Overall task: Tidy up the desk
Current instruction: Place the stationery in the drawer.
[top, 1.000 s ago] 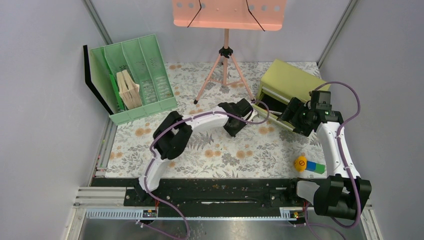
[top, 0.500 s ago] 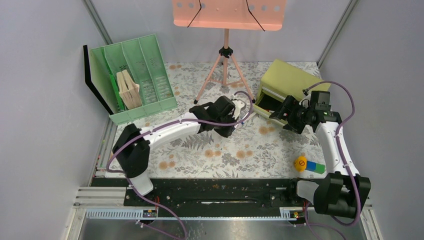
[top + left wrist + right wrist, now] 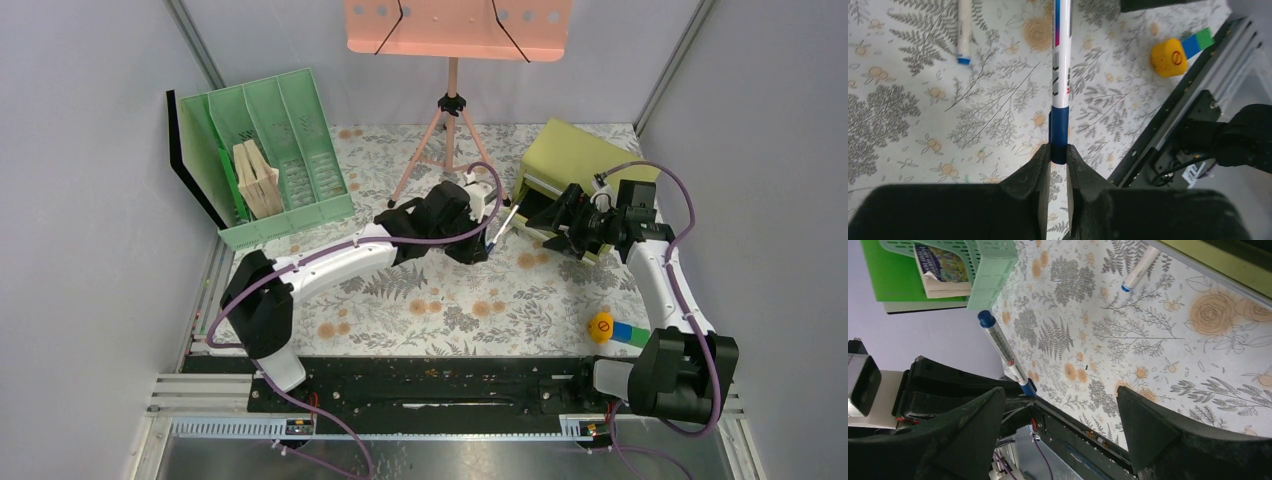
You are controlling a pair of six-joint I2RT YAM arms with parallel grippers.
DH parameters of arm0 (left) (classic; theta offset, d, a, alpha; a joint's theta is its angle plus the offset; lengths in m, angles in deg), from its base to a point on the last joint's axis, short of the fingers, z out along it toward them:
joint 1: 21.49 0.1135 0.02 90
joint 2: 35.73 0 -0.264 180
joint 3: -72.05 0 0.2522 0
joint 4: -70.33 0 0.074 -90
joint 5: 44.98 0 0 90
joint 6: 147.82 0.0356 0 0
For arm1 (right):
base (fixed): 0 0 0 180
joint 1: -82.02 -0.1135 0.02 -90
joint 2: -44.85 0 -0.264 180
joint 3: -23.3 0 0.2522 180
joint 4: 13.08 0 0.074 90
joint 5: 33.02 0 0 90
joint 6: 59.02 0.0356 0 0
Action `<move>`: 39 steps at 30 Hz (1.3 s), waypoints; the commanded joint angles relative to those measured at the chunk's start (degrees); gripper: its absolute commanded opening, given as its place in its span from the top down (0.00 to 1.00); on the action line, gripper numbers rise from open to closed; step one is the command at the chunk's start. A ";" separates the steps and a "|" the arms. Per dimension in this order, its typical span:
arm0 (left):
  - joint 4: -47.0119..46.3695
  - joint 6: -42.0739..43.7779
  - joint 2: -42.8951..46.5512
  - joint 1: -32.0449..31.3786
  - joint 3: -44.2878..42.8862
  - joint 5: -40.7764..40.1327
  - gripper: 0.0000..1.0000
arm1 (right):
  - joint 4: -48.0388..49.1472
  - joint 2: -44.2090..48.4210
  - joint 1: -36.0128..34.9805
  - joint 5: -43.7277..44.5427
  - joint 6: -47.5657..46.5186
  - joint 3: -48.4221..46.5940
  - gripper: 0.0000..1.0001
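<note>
Now the left hand (image 3: 1058, 156) pinches a marker (image 3: 1061, 65) above the bench (image 3: 923, 125), its long axis pointing diagonally ahead and to the right toward the drawer box (image 3: 578, 158); the spread right hand (image 3: 562, 215) hovers nearer it.

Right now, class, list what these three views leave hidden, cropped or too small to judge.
Top view: the inside of the drawer box, covered by the right gripper.
Left wrist view: the far end of the held marker, cut by the top edge.
Left wrist view: the loose marker, cropped at the top edge.
Top view: titles of the books in the organiser, too small.
</note>
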 commanded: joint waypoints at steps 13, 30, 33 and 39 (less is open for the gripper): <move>-5.90 -3.98 -0.18 -1.36 -4.99 5.00 1.00 | 15.41 -1.33 -5.32 -7.74 10.45 -0.49 0.40; -2.04 -4.71 0.90 -1.19 -5.61 -3.56 1.00 | 21.51 3.72 -6.14 -7.00 13.39 3.25 0.28; -2.34 -4.55 0.50 -1.19 -5.97 -1.81 1.00 | 22.82 4.31 -6.21 -6.62 14.26 3.88 0.24; -1.67 -2.67 -0.61 -2.68 -6.67 1.23 1.00 | 22.86 1.79 -7.55 -6.11 14.91 2.75 0.26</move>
